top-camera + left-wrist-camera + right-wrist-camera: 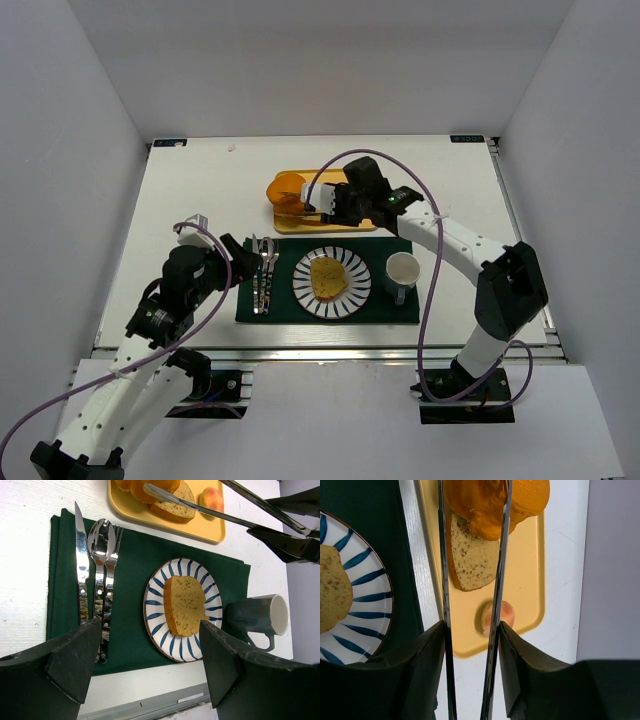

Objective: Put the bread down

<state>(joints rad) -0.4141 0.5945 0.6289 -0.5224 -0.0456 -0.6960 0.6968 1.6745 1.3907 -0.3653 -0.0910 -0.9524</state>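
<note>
The bread (pixel 328 277), a golden-yellow toast slice, lies flat on the blue-striped plate (pixel 305 290); it also shows in the left wrist view (pixel 185 605) and at the left edge of the right wrist view (pixel 332 592). My right gripper (pixel 345 200) (pixel 470 630) is shut on metal tongs (pixel 442 555), held over the yellow tray (pixel 525 580). The tong arms run either side of a greyish-brown slice (pixel 472 560); their tips are out of frame. My left gripper (pixel 240 262) (pixel 150 627) is open and empty above the mat's left end.
The plate sits on a dark green mat (pixel 270 305) with a knife (pixel 80 555), spoon (pixel 101 540) and fork at its left and a grey mug (pixel 402 270) at its right. The tray also holds an orange bun (pixel 485 500) and a small peach roll (pixel 502 617).
</note>
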